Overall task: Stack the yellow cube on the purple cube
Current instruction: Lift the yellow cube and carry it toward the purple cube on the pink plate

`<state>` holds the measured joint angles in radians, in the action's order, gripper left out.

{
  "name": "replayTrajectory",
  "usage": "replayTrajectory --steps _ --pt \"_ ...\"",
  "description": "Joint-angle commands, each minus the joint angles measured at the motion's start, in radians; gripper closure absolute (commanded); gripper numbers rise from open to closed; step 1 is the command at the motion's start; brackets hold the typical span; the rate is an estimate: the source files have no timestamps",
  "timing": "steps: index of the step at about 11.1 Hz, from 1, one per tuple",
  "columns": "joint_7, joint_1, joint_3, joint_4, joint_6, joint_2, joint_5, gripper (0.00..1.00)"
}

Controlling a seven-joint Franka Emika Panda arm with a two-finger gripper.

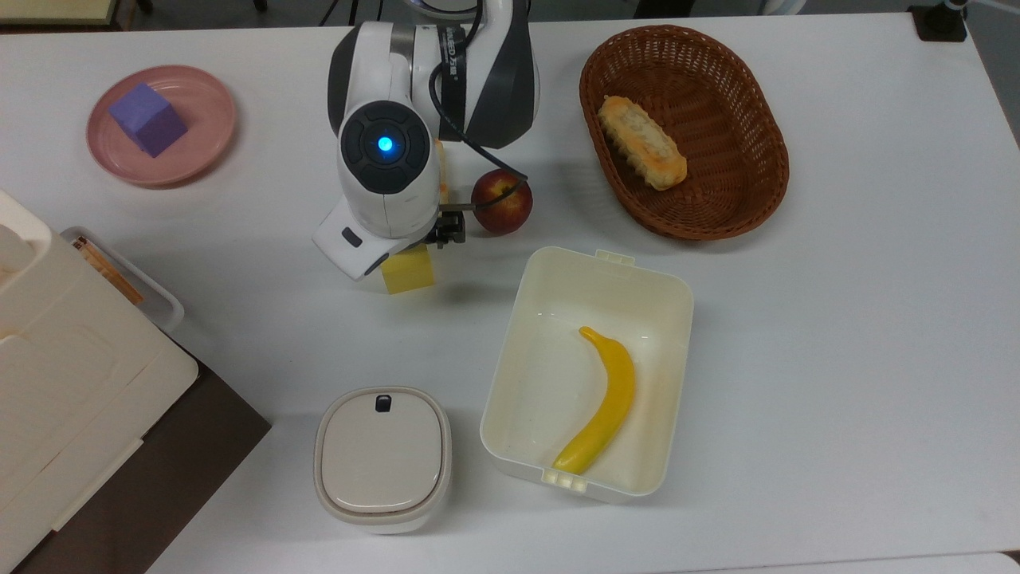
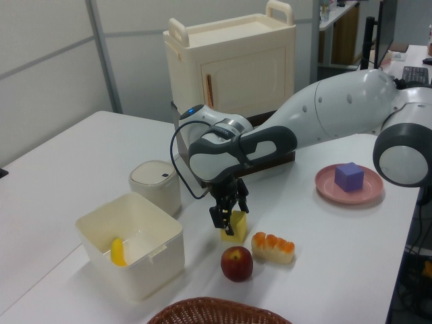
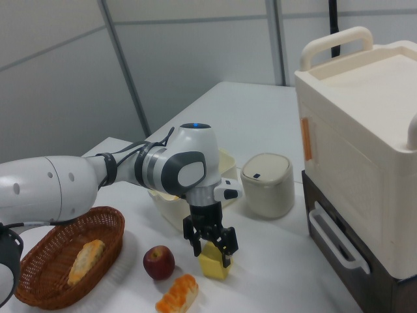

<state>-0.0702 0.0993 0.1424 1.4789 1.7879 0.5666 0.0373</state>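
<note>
The yellow cube [image 1: 408, 272] rests on the white table, and the top view has it half hidden under the arm's hand. My gripper [image 3: 210, 250] is lowered over the cube, open, with one finger on each side of the upper part of the cube [image 3: 215, 266]. In the left view the gripper [image 2: 226, 219] overlaps the cube [image 2: 237, 227]. The purple cube [image 1: 147, 119] sits on a pink plate [image 1: 203, 100] at the top view's far left, well apart from the gripper. It also shows on the plate at the left view's right [image 2: 349, 176].
A red apple [image 1: 502, 203] and a glazed bread piece [image 2: 273, 247] lie close beside the yellow cube. An open cream box [image 1: 558, 267] holds a banana [image 1: 606, 402]. A wicker basket [image 1: 769, 159], a lidded canister [image 1: 382, 458] and a cream cabinet [image 2: 236, 61] ring the area.
</note>
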Motion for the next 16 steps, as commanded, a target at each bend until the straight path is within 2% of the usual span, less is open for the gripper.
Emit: replayTrajectory --steps 1,2,3,4,5,6,7,9,14,16 --pt "0.021 0.008 0.008 0.015 0.054 -0.013 -0.007 0.00" --pt "0.021 0.008 0.008 0.009 0.054 -0.013 -0.008 0.00" --pt "0.020 0.007 0.008 0.005 0.056 -0.016 0.001 0.17" --pt "0.020 0.010 0.009 0.004 0.054 -0.019 0.006 0.48" --pt "0.018 0.008 0.010 0.004 0.053 -0.024 0.006 0.73" --pt "0.015 0.007 0.010 0.004 0.048 -0.028 0.006 0.89" --pt "0.010 0.003 0.011 -0.005 0.044 -0.037 0.006 0.97" --pt "0.000 -0.009 0.022 -0.012 0.041 -0.097 0.007 1.00" --pt "-0.010 -0.130 0.023 -0.014 0.033 -0.244 0.019 1.00" --pt "-0.093 -0.177 0.029 -0.011 -0.013 -0.286 0.033 1.00"
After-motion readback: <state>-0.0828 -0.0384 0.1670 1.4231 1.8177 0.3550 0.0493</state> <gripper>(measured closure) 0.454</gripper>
